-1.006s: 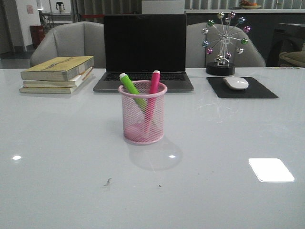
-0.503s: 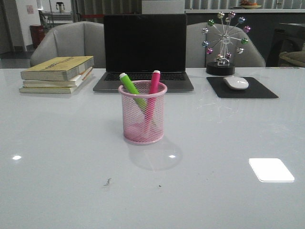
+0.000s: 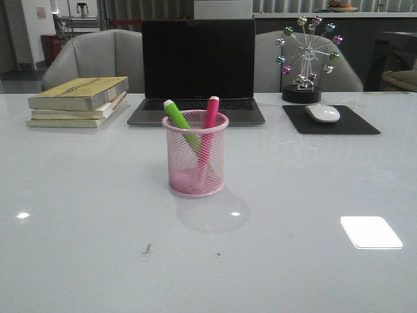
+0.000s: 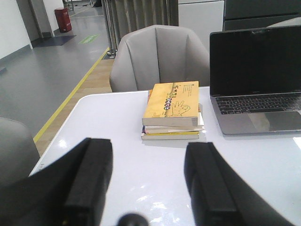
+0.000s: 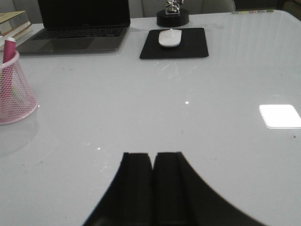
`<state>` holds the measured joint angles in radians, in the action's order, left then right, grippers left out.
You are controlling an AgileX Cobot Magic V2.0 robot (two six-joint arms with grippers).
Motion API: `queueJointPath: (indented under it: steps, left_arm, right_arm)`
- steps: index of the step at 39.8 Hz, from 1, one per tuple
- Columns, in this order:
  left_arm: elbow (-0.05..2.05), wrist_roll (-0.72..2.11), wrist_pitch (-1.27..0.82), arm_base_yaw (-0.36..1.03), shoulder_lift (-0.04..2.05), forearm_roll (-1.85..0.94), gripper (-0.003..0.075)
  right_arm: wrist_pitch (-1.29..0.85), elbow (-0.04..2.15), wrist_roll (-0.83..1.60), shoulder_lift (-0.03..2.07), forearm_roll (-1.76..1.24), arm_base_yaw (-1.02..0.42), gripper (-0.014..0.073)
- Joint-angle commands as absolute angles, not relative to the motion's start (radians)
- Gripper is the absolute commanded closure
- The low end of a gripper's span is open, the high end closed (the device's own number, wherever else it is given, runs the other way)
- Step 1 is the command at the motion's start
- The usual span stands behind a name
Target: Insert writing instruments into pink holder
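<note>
The pink holder (image 3: 195, 156) stands upright in the middle of the table, in front of the laptop. Both markers stand inside it: the green marker (image 3: 178, 119) leans left, the hot pink marker (image 3: 212, 112) leans slightly right, caps above the rim. In the right wrist view the pink holder (image 5: 14, 94) sits at the frame's edge with the pink marker (image 5: 8, 50) poking out. My left gripper (image 4: 149, 150) is open over bare table, nothing between its fingers. My right gripper (image 5: 153, 157) is shut and empty, well away from the holder. Neither arm shows in the front view.
A black laptop (image 3: 198, 68) sits behind the holder. A stack of books (image 3: 79, 101) lies at the back left. A white mouse (image 3: 322, 113) rests on a black pad (image 3: 332, 120) at the back right, with a ball ornament (image 3: 303, 55) behind it.
</note>
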<state>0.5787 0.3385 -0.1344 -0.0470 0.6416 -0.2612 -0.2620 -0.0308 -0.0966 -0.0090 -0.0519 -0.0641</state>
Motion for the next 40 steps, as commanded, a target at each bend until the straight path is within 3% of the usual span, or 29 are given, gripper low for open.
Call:
queueJointPath:
  steps: [1, 9, 13, 18, 40]
  left_arm:
    - [0.607, 0.338, -0.058, -0.05, 0.64, -0.265, 0.0303]
    - [0.605, 0.338, -0.058, -0.05, 0.602, -0.198, 0.0342]
    - [0.581, 0.281, -0.058, -0.05, 0.573, -0.164, 0.0444]
    - [0.535, 0.096, -0.037, -0.05, 0.525, 0.0, 0.0634]
    - [0.217, 0.061, 0.017, -0.05, 0.075, -0.078, 0.0619]
  right_arm:
    - [-0.183, -0.032, -0.095, -0.001, -0.052, -0.066, 0.0536]
    - [-0.183, -0.032, -0.095, -0.001, -0.052, -0.066, 0.0536]
    - [-0.183, -0.032, -0.095, -0.001, -0.052, -0.066, 0.0536]
    - [-0.183, -0.032, -0.095, -0.001, -0.052, -0.066, 0.0536]
    - [-0.183, -0.032, -0.095, -0.001, -0.052, -0.066, 0.0536]
